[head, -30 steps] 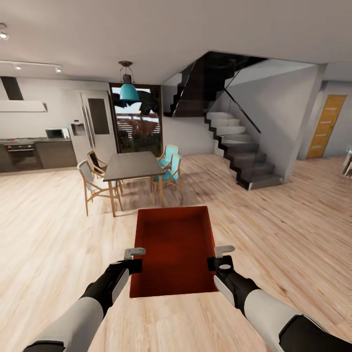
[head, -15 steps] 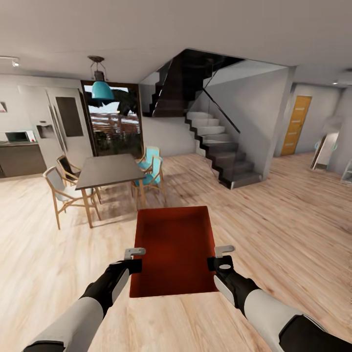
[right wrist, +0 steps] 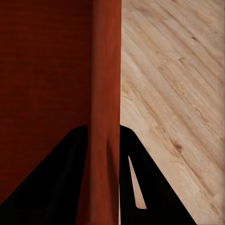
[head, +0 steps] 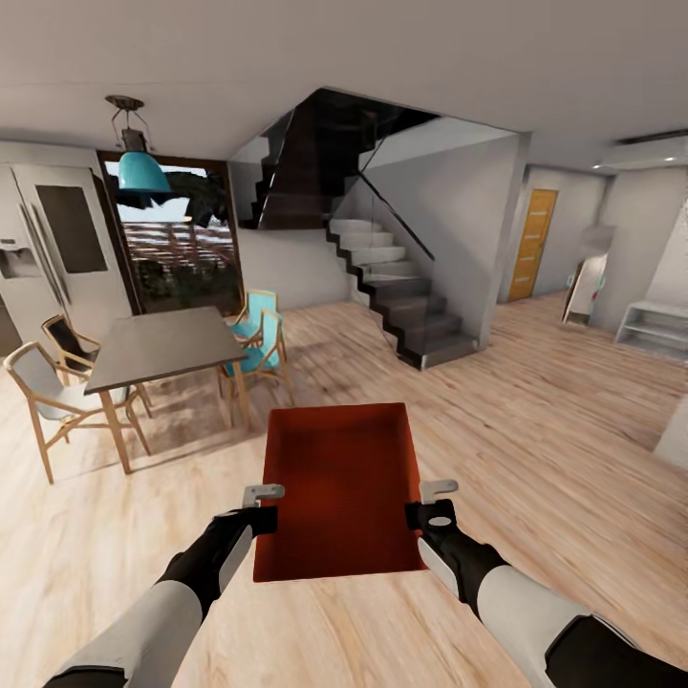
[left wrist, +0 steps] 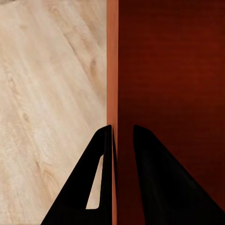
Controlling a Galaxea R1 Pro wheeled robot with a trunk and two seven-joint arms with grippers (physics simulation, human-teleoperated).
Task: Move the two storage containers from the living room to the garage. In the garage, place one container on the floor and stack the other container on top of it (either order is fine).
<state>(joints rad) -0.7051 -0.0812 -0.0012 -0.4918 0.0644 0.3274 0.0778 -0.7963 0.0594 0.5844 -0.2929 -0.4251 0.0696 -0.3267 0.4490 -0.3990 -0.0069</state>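
Wrist views: left gripper [left wrist: 123,136] and right gripper [right wrist: 103,136] each clamping a wall of the empty bin [head: 341,487]; head view: stairs [head: 401,296], dining table [head: 162,344].

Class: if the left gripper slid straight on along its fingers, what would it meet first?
Nothing new, probably: the left gripper straddles the container wall, so it would run along that wall; beyond lies wood floor, depth unclear.

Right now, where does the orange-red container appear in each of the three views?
Head view: storage container at lower centre, between both grippers.
Left wrist view: its wall runs between the black fingers.
Right wrist view: its wall between the fingers.
Shared landmark: the light wood plank floor.
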